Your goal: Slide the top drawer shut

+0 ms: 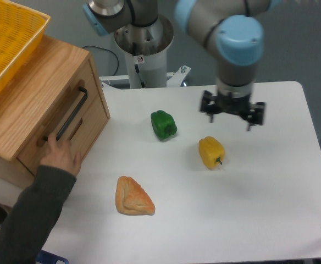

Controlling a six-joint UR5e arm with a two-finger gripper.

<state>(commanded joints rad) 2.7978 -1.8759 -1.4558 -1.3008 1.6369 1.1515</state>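
The top drawer [67, 104] is a light oak front with a long black bar handle [68, 116], set in the wooden cabinet [34, 93] at the table's left. Its front looks about level with the cabinet face; I cannot tell any gap. A person's hand [61, 157] in a dark grey sleeve rests on the drawer front at the near end of the handle. My gripper [232, 114] hangs over the table's right half, far from the drawer, above and behind a yellow pepper. Its jaws look spread and hold nothing.
A yellow basket [9, 41] sits on top of the cabinet. A green pepper [163, 125], a yellow pepper [211, 152] and a croissant-like pastry [133, 197] lie on the white table [270, 209]. The arm's base [144, 49] stands behind.
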